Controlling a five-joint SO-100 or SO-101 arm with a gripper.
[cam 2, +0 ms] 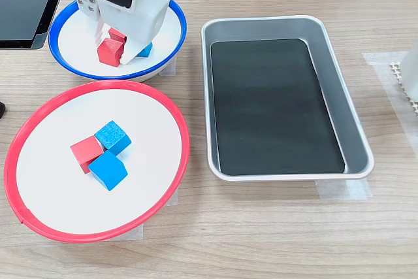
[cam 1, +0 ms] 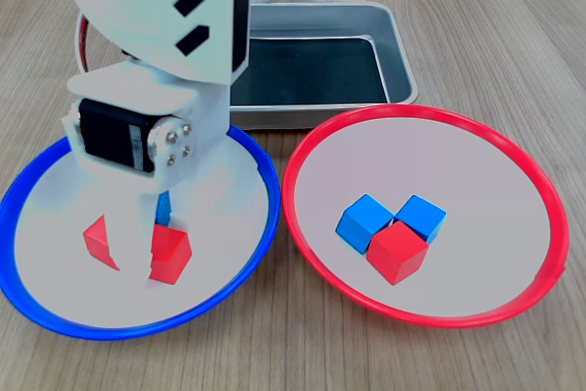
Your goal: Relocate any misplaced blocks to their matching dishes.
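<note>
My gripper point(cam 1: 157, 243) is low over the blue-rimmed plate point(cam 1: 261, 226), its white fingers point(cam 2: 132, 49) straddling a red block point(cam 1: 170, 255) that rests on the plate. Whether the fingers press on it is unclear. A second red block point(cam 1: 99, 242) lies to the first exterior view's left, partly hidden by the gripper. A blue block point(cam 2: 145, 49) peeks out behind the fingers. The red-rimmed plate point(cam 1: 513, 162) holds two blue blocks point(cam 1: 364, 222) point(cam 1: 421, 216) and one red block point(cam 1: 397, 252), all touching.
A rectangular silver tray point(cam 2: 281, 25) with a dark bottom lies beside both plates. The arm's white body point(cam 1: 156, 6) covers the back of the blue-rimmed plate. A dark device point(cam 2: 26, 1) sits at the second exterior view's upper left. Bare wooden table point(cam 2: 274, 227) surrounds everything.
</note>
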